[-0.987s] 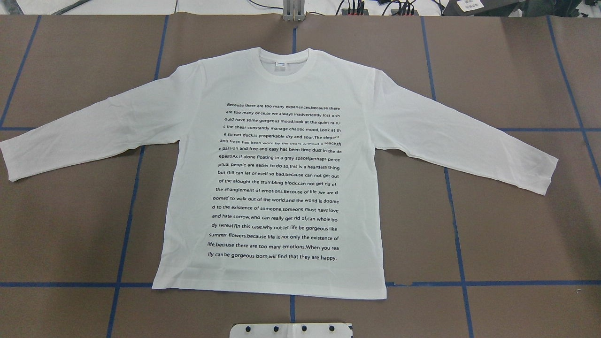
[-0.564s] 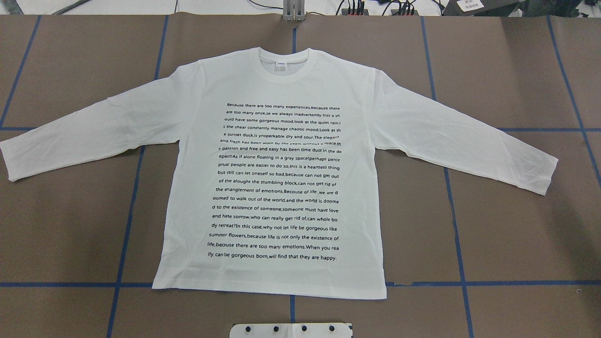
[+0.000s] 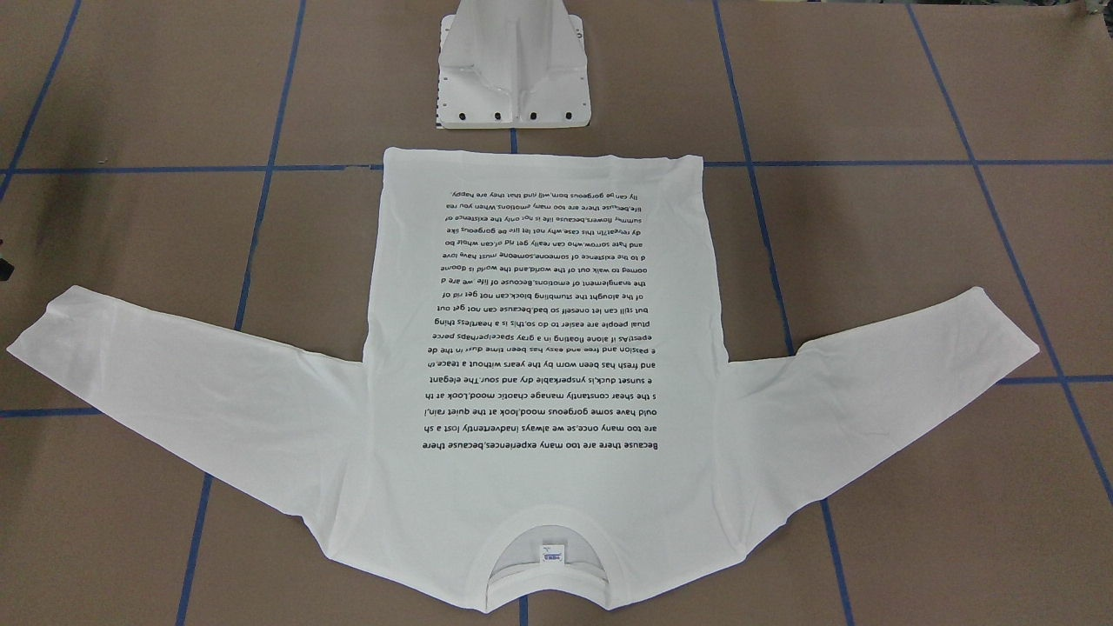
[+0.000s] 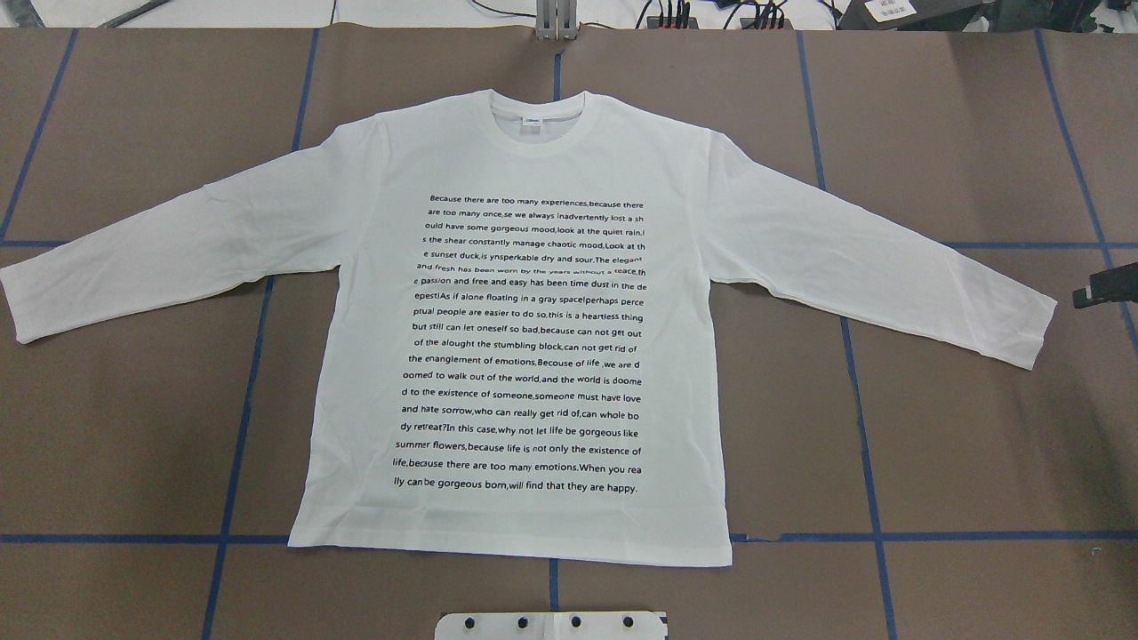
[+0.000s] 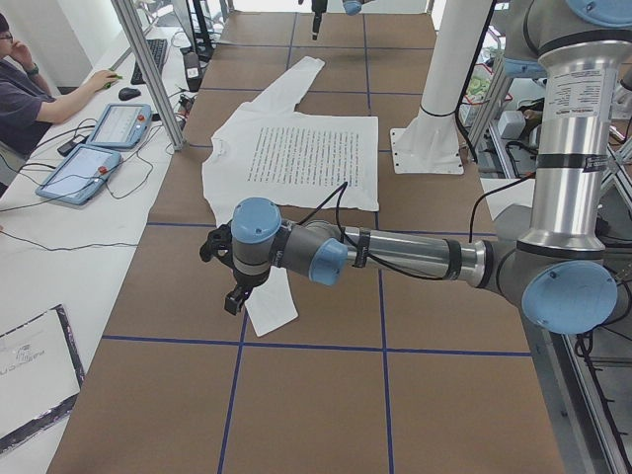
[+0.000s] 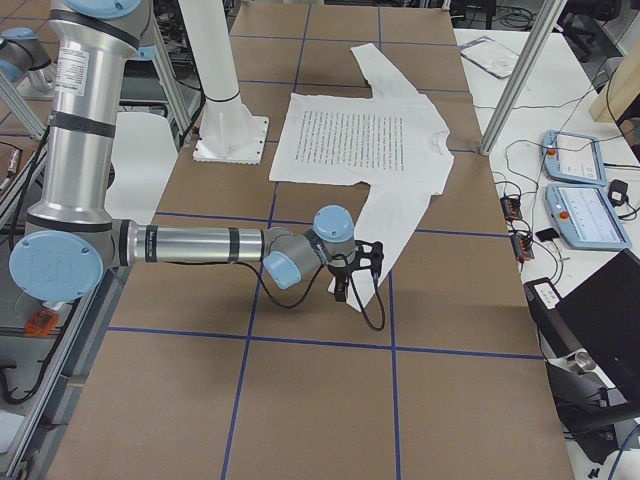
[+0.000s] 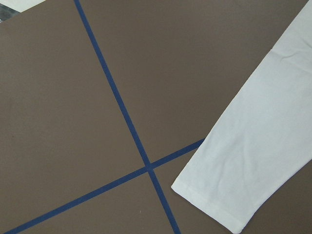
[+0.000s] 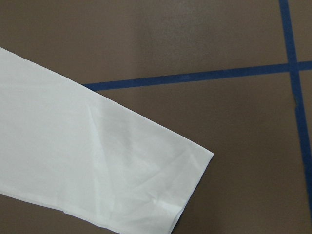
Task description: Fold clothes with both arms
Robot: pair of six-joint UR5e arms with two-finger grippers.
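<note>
The brown-papered table (image 4: pixel 978 133), gridded with blue tape, carried the white long-sleeved T-shirt (image 4: pixel 533 160) spread flat, printed side up, with its neck away from the robot, its hem near the white pedestal (image 3: pixel 513 78) and both sleeves stretched outward. The left arm (image 5: pixel 415 257) reached over one end of the table and the right arm (image 6: pixel 200 243) over the other. The left gripper (image 5: pixel 233 296) hung near the left cuff and the right gripper (image 6: pixel 345 283) just beyond the right cuff; both were open.
</note>
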